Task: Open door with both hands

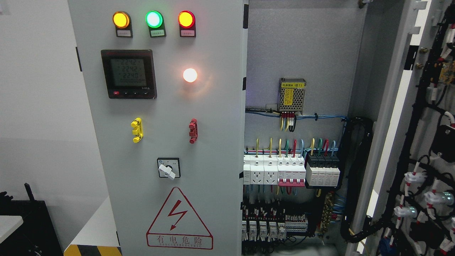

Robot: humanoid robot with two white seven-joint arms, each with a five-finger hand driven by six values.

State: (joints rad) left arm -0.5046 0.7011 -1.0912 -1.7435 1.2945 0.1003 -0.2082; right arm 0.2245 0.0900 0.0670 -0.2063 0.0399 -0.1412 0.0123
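A grey electrical cabinet fills the head view. Its left door (213, 117) is shut and carries four lit lamps (154, 19), a digital meter (128, 74), a yellow handle (137, 130), a red handle (192, 131), a rotary switch (168, 168) and a red warning triangle (179, 222). The right door (423, 149) stands swung wide open at the right edge, its inner side wired. Between them the cabinet interior (302, 53) shows, with rows of breakers (284, 172). Neither of my hands nor arms is in view.
A power supply box (292, 94) hangs on the back panel above coloured wires. A thick black cable bundle (357, 185) loops by the hinge side. At the lower left stand a dark object (32, 227) and a yellow-black striped floor edge (90, 250).
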